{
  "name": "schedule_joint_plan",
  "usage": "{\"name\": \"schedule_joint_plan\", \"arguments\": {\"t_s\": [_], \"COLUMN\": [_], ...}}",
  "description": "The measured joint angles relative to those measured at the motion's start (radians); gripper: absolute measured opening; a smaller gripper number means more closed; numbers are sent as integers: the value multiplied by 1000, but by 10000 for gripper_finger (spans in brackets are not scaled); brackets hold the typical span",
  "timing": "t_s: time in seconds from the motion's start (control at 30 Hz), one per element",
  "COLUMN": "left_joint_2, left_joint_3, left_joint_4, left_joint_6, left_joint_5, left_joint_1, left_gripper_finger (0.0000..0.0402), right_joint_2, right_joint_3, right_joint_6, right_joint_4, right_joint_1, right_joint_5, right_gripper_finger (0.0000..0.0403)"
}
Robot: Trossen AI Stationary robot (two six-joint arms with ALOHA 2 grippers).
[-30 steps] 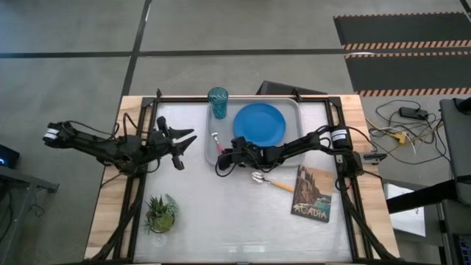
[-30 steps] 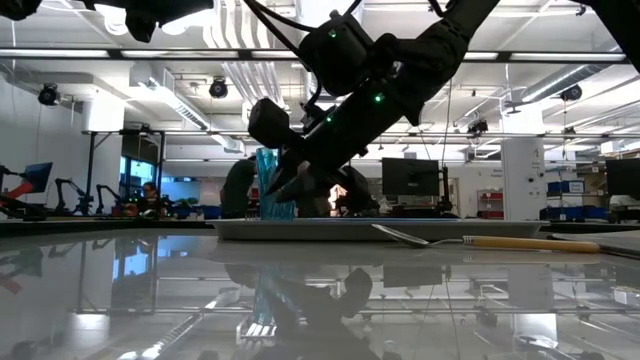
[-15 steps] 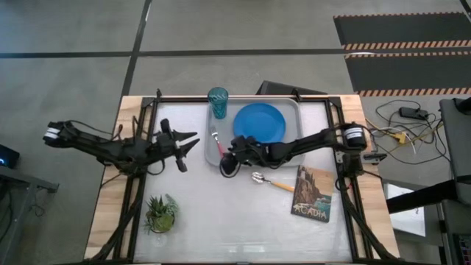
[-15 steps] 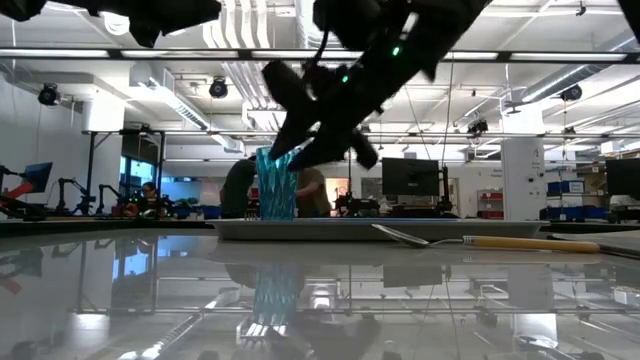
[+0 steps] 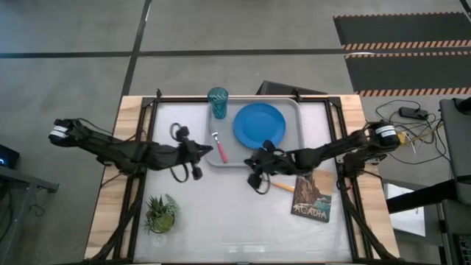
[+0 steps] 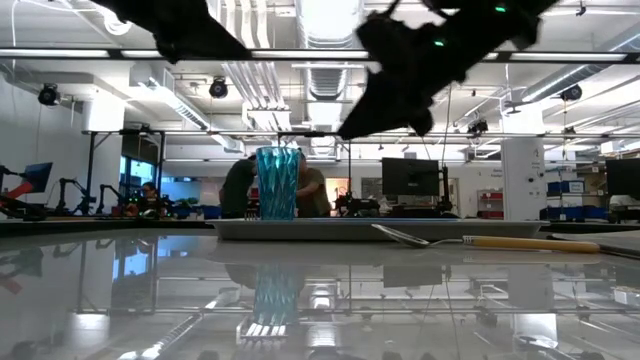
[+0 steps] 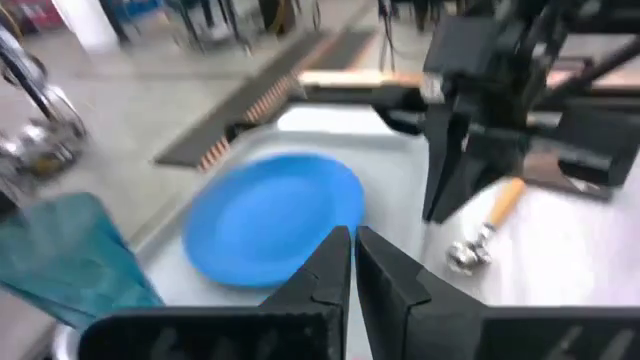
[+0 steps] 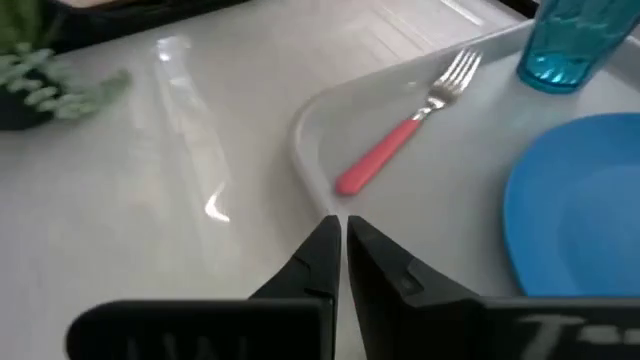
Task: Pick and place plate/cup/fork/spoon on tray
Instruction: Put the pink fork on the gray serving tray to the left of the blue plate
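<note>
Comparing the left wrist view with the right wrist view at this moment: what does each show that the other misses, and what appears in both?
Only the left wrist view shows the spoon lying on the table off the tray, plus the right arm above it. Only the right wrist view shows the fork resting inside the tray near its corner, and some leaves of the potted plant. Both show the plate and the cup on the tray, and each shows its own gripper shut and empty: the left gripper, the right gripper.

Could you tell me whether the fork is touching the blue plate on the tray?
Apart. The right wrist view shows bare tray between the fork and the plate.
</note>
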Motion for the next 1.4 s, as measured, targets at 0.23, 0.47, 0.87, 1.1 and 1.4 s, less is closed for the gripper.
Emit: {"name": "schedule_joint_plan", "arguments": {"t_s": [0.23, 0.47, 0.87, 1.1, 1.4], "left_joint_2": [223, 415, 640, 679, 677], "left_joint_3": [108, 150, 155, 150, 146], "left_joint_4": [-98, -124, -29, -28, -97], "left_joint_6": [-97, -166, -186, -190, -201], "left_joint_5": [137, 386, 401, 369, 354], "left_joint_1": [70, 229, 371, 371, 374], "left_gripper_finger": [0, 0, 0, 0, 0], "right_joint_2": [-66, -80, -80, -80, -79], "right_joint_3": [-219, -291, -292, -293, -293], "right_joint_6": [-63, -67, -103, -101, -101], "right_joint_4": [311, 409, 422, 415, 415], "right_joint_1": [51, 65, 65, 65, 65], "right_joint_5": [-2, -3, -3, -3, -3], "right_gripper_finger": [13, 13, 13, 13, 13]}}
